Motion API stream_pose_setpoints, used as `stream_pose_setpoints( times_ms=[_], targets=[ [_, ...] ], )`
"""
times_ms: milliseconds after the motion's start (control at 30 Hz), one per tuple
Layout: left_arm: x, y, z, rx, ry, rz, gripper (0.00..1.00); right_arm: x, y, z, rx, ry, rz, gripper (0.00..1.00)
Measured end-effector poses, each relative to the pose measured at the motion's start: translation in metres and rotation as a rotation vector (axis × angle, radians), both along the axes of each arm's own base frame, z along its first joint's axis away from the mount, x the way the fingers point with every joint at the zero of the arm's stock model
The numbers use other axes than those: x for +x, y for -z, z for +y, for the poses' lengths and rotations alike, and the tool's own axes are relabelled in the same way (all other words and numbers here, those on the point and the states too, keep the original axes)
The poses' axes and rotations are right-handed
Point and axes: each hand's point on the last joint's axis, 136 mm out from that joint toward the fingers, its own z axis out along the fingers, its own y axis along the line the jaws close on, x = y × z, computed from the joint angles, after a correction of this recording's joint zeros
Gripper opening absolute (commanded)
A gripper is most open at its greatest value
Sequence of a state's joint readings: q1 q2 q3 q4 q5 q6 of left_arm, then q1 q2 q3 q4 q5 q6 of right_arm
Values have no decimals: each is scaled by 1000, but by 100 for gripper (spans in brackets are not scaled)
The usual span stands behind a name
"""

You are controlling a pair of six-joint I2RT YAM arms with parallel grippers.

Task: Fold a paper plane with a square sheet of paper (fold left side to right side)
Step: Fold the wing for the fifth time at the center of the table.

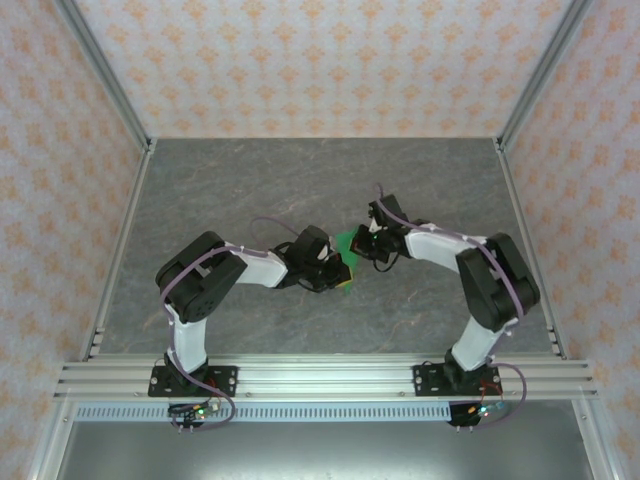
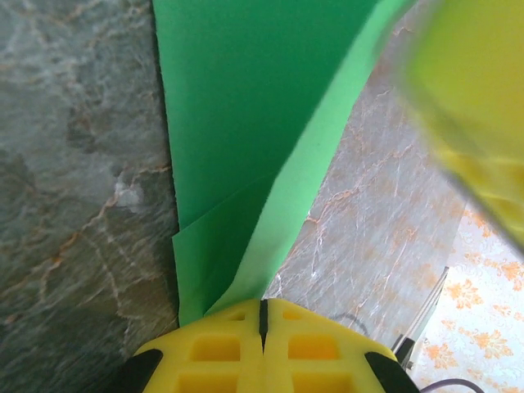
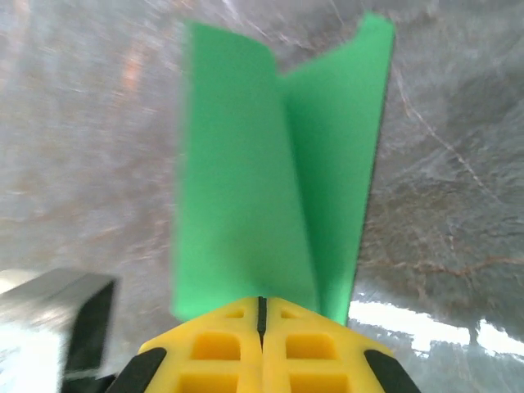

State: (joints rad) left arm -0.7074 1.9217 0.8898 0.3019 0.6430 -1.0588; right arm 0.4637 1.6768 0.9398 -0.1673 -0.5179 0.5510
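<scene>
Over the middle of the table (image 1: pixel 250 180), the left gripper (image 2: pixel 264 315) pinches the creased green sheet of paper (image 3: pixel 246 188) and the right gripper moves empty above it, fingers closed.

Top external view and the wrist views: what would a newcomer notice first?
The bright green paper at mid-table is the one vivid thing against the grey marbled tabletop. Both arms reach inward to it, the left gripper shut on an edge of it and the right gripper shut and empty above it.
</scene>
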Motion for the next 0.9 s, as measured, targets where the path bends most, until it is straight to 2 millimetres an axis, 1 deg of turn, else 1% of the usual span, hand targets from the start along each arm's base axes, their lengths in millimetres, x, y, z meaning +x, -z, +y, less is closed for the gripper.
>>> stream_pose_setpoints(
  times_ms=[100, 133, 200, 267, 367, 433, 900],
  targets=[
    [0, 0, 0, 3, -7, 4, 0, -2, -32, -3, 24, -2, -80, 0],
    [0, 0, 0, 4, -8, 5, 0, -5, -39, -4, 33, -2, -98, 0],
    [0, 1, 0, 10, -12, 6, 0, -12, -41, -7, 44, -2, -103, 0],
    [1, 1, -1, 14, -14, 6, 0, -21, -31, -9, 46, -1, -77, 0],
    [1, 1, -1, 15, -17, 9, 0, -34, -9, -13, 39, 1, -9, 0],
    [1, 1, 0, 17, -17, 10, 0, -37, 0, -12, 43, 3, 22, 0],
    [1, 1, 0, 20, -18, 11, 0, -31, 22, 7, 118, -9, 70, 0]
  ],
)
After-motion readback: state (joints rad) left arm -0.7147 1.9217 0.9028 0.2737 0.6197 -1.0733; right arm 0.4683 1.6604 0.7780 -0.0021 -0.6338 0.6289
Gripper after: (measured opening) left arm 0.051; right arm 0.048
